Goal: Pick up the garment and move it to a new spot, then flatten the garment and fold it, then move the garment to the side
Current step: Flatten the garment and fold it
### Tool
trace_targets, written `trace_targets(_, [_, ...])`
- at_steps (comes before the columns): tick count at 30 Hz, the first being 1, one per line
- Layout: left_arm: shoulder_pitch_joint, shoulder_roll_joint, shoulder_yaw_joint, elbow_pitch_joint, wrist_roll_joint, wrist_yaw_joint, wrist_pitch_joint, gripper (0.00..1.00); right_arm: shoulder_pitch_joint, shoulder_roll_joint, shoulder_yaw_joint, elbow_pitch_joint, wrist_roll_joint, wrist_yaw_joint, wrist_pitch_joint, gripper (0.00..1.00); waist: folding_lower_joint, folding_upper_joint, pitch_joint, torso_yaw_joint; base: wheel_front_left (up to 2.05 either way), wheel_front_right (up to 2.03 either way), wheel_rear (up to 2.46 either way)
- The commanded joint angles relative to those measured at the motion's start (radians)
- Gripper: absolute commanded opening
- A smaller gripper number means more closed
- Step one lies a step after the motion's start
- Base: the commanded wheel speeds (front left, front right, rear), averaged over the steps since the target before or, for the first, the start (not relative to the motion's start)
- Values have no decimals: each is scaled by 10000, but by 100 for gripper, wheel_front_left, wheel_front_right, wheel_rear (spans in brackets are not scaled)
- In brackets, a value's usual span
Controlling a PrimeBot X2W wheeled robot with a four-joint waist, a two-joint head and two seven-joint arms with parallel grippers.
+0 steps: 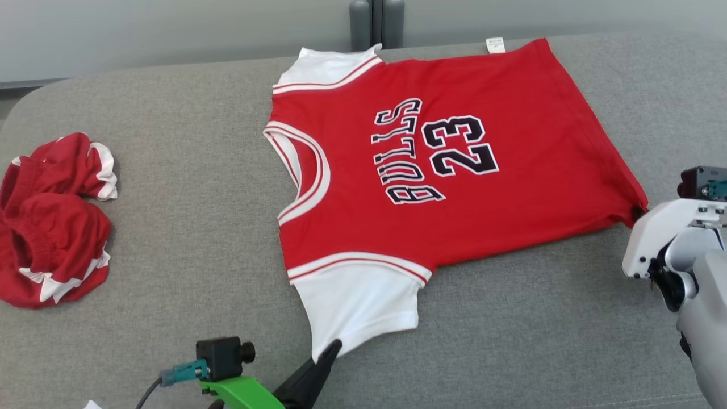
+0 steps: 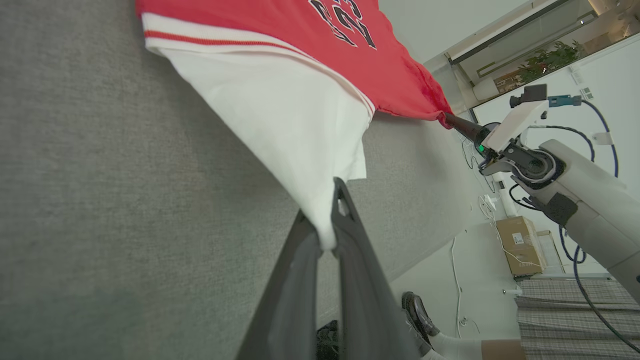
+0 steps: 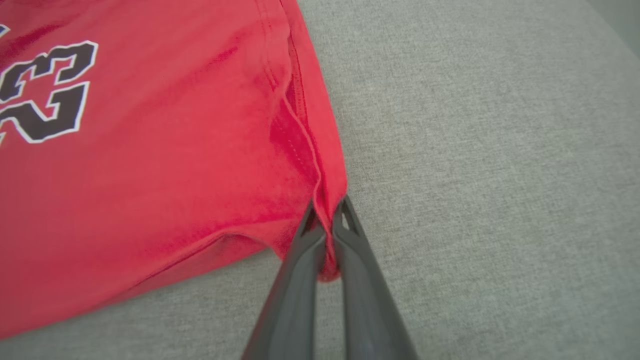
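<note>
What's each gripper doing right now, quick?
Left gripper: shut on the white sleeve of the red-and-white fabric Bulls 23 jersey.
Right gripper: shut on that jersey's red bottom corner.

Dark tapered fingers [image 3: 295, 280]; white wrist shell [image 1: 659, 233]; green bracket [image 1: 241, 393]; black camera [image 1: 222, 358].

jersey [image 1: 539, 142] label [image 1: 495, 45]: too small, we can't read it | red bundle [image 1: 54, 227]: clipped by left edge

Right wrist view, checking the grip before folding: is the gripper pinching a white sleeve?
No, the right gripper is shut on a red hem corner of the jersey.
</note>
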Motion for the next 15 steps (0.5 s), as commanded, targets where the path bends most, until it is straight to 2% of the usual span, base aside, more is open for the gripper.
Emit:
trace_targets(1, [333,152,-83,-154,-145,105,158,0,384,-99,-180,-92,-157,-17,159,0,1,0,-343,159,0,0,0])
trace_targets(9, [598,355,45,-501,-83,498,-47,0,1934,312,-1495,-1249,-1050,-17,1558,0,1,0,-539,206,0,0,0])
trace_targets(15, [272,421,312,-616,178,714,-342,0,2864,1001,-2385,-3140,-1709,-17,2726,0,1,0,-528,62,0,0,0])
